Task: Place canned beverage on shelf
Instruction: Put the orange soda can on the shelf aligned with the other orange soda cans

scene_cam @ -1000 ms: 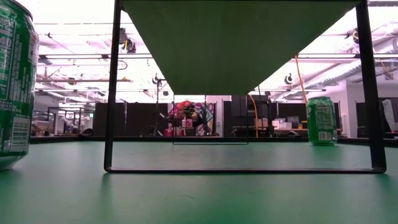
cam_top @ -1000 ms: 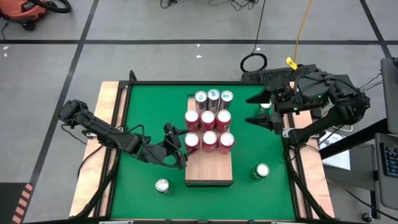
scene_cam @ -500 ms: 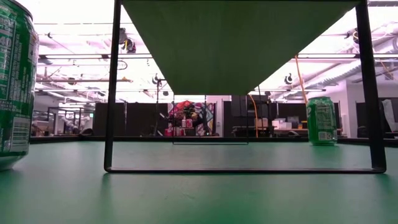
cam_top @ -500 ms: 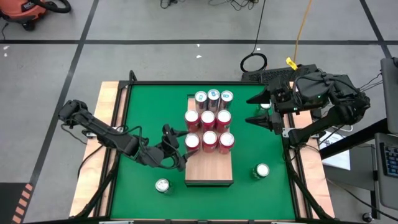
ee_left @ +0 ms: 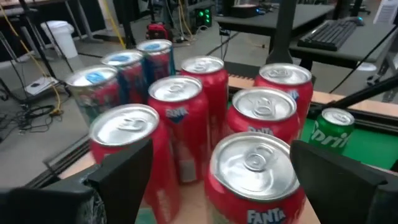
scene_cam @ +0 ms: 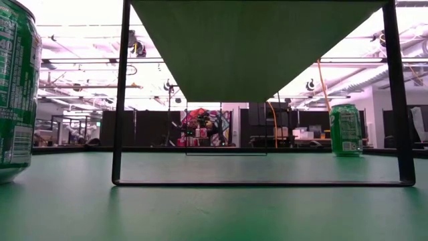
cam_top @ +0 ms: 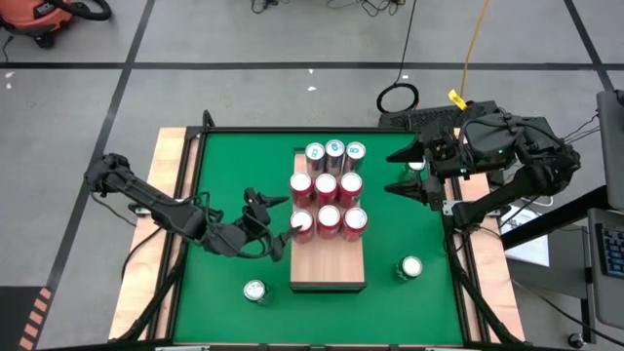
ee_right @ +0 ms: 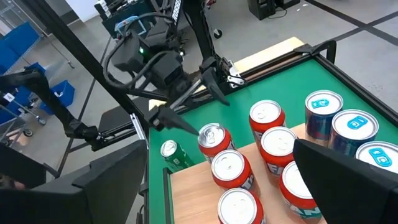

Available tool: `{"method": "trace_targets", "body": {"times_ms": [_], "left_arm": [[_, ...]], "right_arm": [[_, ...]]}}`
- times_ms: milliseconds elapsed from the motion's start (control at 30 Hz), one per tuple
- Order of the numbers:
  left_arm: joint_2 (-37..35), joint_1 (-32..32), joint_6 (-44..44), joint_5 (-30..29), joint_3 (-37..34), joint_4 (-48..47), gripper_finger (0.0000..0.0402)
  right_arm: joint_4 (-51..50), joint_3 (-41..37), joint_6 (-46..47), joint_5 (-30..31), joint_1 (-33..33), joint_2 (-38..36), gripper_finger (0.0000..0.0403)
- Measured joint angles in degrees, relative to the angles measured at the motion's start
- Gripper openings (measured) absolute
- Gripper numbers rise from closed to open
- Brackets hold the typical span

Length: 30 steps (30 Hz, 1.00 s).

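Note:
The wooden shelf [cam_top: 328, 261] stands mid-table on a black frame [scene_cam: 120, 100] and carries several upright cans in rows, red ones [cam_top: 329, 220] nearer and blue-topped ones [cam_top: 335, 148] at the far end. My left gripper [cam_top: 281, 230] is open, level, just left of the near-left red can [ee_left: 255, 165]. Its fingers [ee_left: 121, 171] stand short of that can on either side and touch nothing. My right gripper [cam_top: 390, 172] hangs open, raised at the shelf's far right, holding nothing.
Green cans stand on the green table: one near left [cam_top: 254, 291], one near right [cam_top: 410, 266], one below my right gripper [cam_top: 417, 166]. Wooden strips [cam_top: 175, 185] edge the table. The shelf's near end is bare wood.
My left gripper has drawn back from the near-left red can toward the table's left edge and risen a little, rolling slightly, still open. The can stays upright on the shelf.

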Motion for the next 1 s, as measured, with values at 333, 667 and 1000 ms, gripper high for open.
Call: {"method": "trace_targets", "body": {"times_ms": [333, 667, 1000], "left_arm": [[-8.8, -3.4, -9.7, 8.5, 0.0, -10.6, 0.036], [-6.9, -7.2, -19.6, 16.6, 0.0, -22.2, 0.0245], [-0.8, -7.1, -19.5, 18.5, 0.0, -15.5, 0.015]], "right_arm": [[-0.1, 0.0, 0.0, 0.1, 0.0, 0.0, 0.0393], [-0.3, 0.0, -0.9, 2.6, 0.0, 0.0, 0.0393], [-0.3, 0.0, -1.0, 4.7, 0.0, 0.1, 0.0393]]}}
